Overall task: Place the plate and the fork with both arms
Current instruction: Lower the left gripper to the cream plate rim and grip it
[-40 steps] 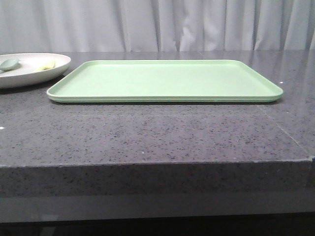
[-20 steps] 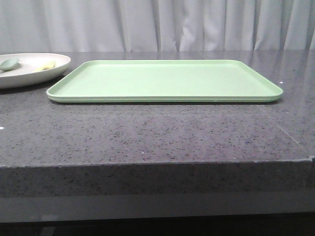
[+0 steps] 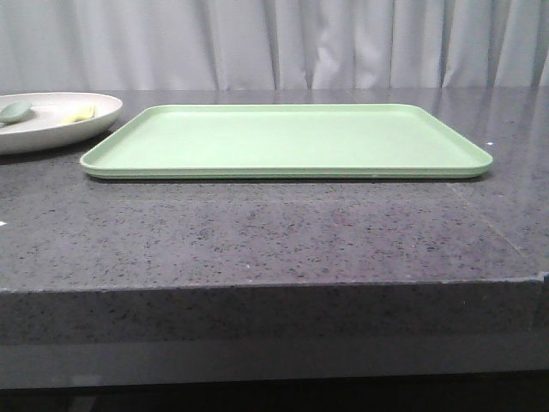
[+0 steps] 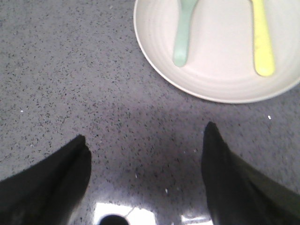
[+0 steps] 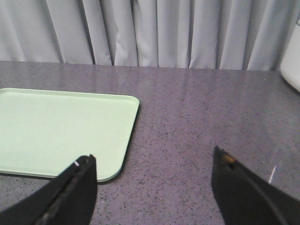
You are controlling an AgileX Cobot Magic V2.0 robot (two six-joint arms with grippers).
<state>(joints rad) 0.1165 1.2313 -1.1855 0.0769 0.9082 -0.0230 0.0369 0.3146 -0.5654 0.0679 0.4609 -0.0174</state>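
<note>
**Plate, fork and spoon wait beside the bare tray**

A dark speckled stone countertop runs in front of a pale pleated curtain. On it lies a light green rectangular tray, flat, with nothing on it.

The cream plate sits on the countertop just beside the tray's left short end, its rim close to the tray's corner but apart from it; the front view cuts off part of the plate at the frame edge. Inside the plate lie 2 utensils: the pale yellow fork and a grey-green spoon. In the left wrist view their handles lie side by side without touching, and the fork's tines are out of frame. From the front, the fork lies nearer the tray than the spoon.

The left gripper hovers over bare countertop near the plate's rim, fingers spread wide and grasping nothing. The right gripper is over the countertop beside the tray's right end, likewise spread and holding nothing, 1 finger overlapping the tray's corner in its view.
</note>
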